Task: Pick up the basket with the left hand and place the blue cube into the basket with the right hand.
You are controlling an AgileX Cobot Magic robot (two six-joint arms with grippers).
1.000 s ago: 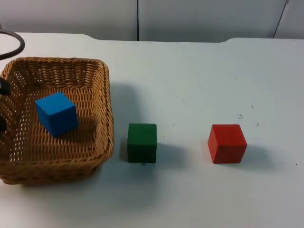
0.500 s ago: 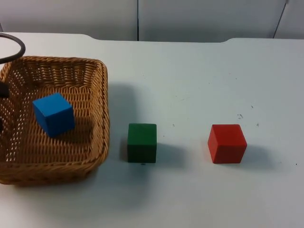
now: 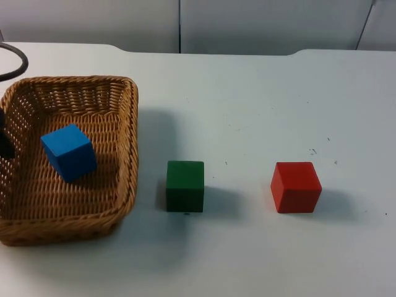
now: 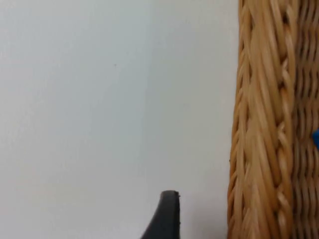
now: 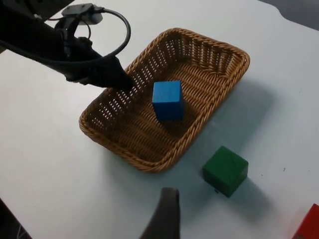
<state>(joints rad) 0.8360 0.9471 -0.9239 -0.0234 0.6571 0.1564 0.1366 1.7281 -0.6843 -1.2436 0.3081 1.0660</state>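
The wicker basket (image 3: 132, 142) lies flat on the white table at the left, with the blue cube (image 3: 69, 151) inside it, tilted. My left gripper (image 3: 4, 136) is at the basket's left rim (image 5: 107, 102), seen as a black tip (image 5: 118, 79) over the weave. Its fingertip (image 4: 167, 214) stands beside the braided rim (image 4: 259, 124) with a gap of table between them, so it is open and grips nothing. My right gripper's fingertip (image 5: 166, 211) hangs high above the table, open and with nothing in it, looking down on the basket and the cube (image 5: 167, 99).
A green cube (image 3: 185, 185) sits just right of the basket, and a red cube (image 3: 296, 187) further right. The grey partition wall (image 3: 247, 25) closes the table's far edge.
The basket has sunk onto the table and shifted slightly left with the blue cube in it. My left gripper has let go of the rim. The right arm has not moved.
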